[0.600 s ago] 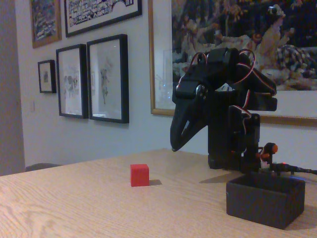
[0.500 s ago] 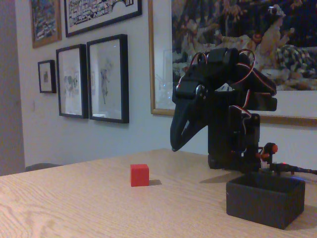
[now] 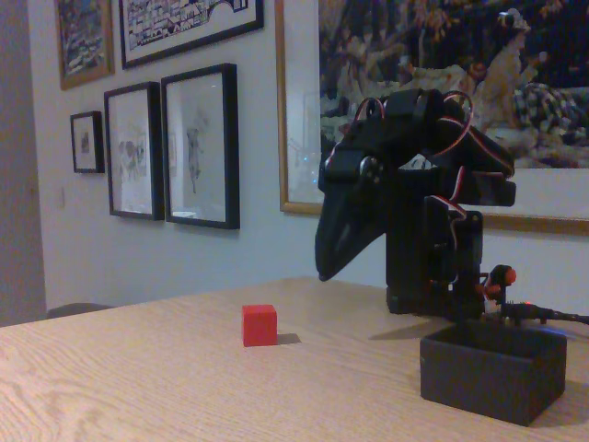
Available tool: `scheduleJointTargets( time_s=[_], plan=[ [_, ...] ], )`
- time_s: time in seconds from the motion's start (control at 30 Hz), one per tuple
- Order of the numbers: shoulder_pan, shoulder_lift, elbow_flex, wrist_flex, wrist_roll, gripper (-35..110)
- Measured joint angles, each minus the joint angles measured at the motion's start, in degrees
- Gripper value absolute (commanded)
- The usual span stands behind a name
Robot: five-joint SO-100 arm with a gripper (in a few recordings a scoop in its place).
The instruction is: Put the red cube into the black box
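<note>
The pale wood-grain worktop (image 3: 138,387) carries everything, with framed pictures on the white wall behind it. On its far right stands the black five-joint arm, folded over itself with red and white wires looping across the top, its black two-finger gripper (image 3: 324,273) pointing down and to the left, hanging well above the wood. The fingers look closed to a single point with nothing between them. In front of the arm's base, at the right of the fixed view, sits the small matte black open-topped box (image 3: 492,371) with low walls; its inside is hidden from this low angle. Smallest is the bright red matte cube (image 3: 259,325), resting on the worktop to the left of the gripper and well apart from the box, untouched. The reach has not yet begun. The risk ahead, as I judge it, is descending with the fingers not spread wide enough, which would nudge the light cube aside rather than straddle it.
</note>
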Motion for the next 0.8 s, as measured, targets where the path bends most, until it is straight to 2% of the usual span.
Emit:
scheduleJointTargets(
  time_s=[0.27, 0.37, 0.5, 0.8],
  plan=[
    [-3.34, -23.47, -14.85, -7.29, -4.92, 0],
    [-5.71, -34.37, -20.74, -8.79, -8.44, 7],
    [-6.15, -46.93, -26.37, -9.23, -11.16, 10],
    [-11.69, -53.61, -27.69, -9.84, -13.71, 23]
  ],
)
